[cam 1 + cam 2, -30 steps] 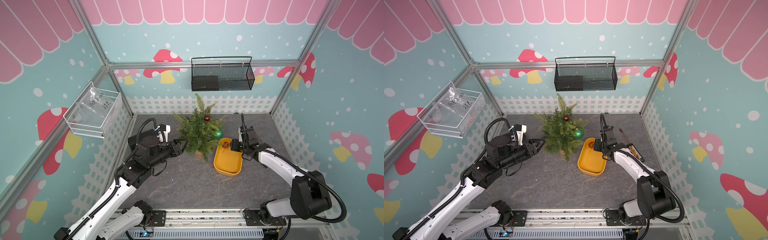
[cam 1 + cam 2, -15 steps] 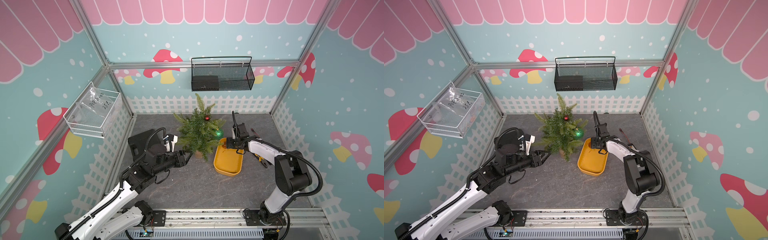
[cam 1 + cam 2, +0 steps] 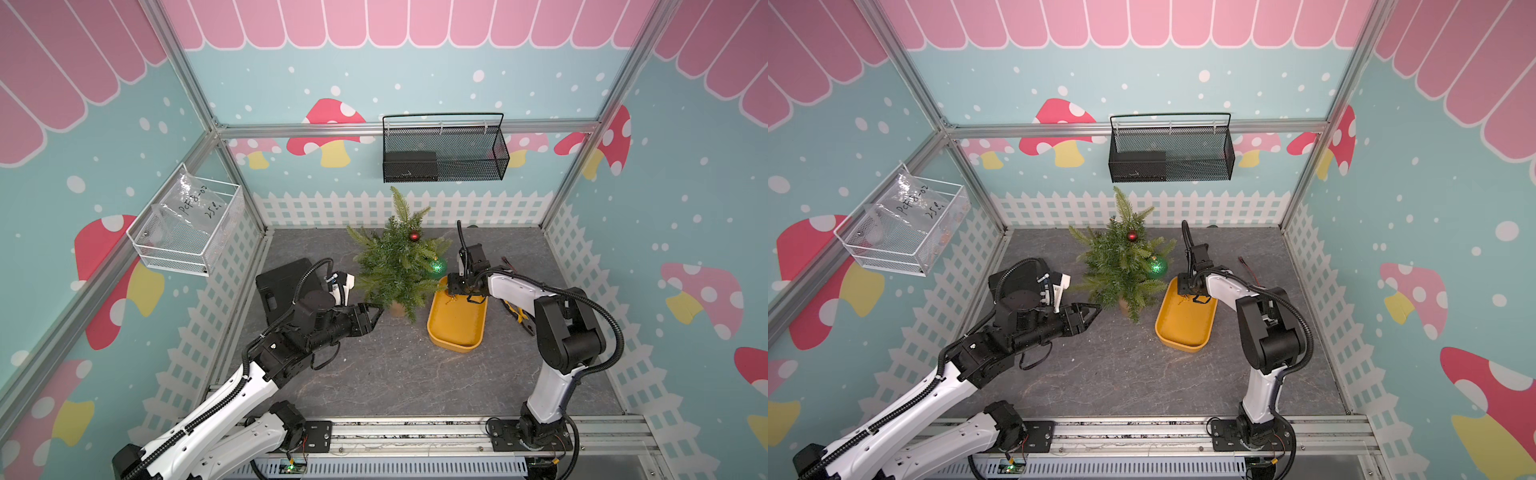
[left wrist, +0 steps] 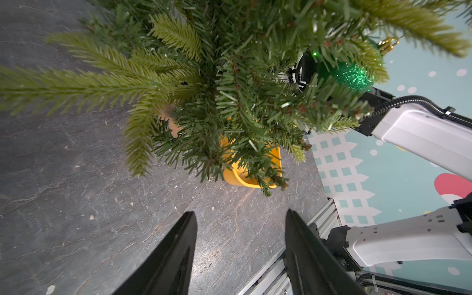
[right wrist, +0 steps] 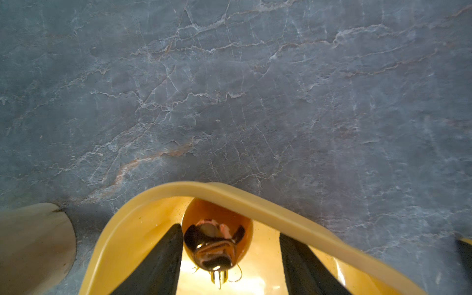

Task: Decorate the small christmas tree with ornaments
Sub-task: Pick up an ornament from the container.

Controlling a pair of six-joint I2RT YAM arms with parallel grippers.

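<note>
The tray rim partly hides the amber ornament between parted right jaws.

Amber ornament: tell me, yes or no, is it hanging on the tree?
No, the amber ornament lies in the yellow tray, between the open jaws of the right gripper.

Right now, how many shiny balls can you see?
3. The red ball hangs high on the tree, the green ball lower on the side nearest the yellow tray, the orange ball in that tray. Others may hide among branches.
</note>
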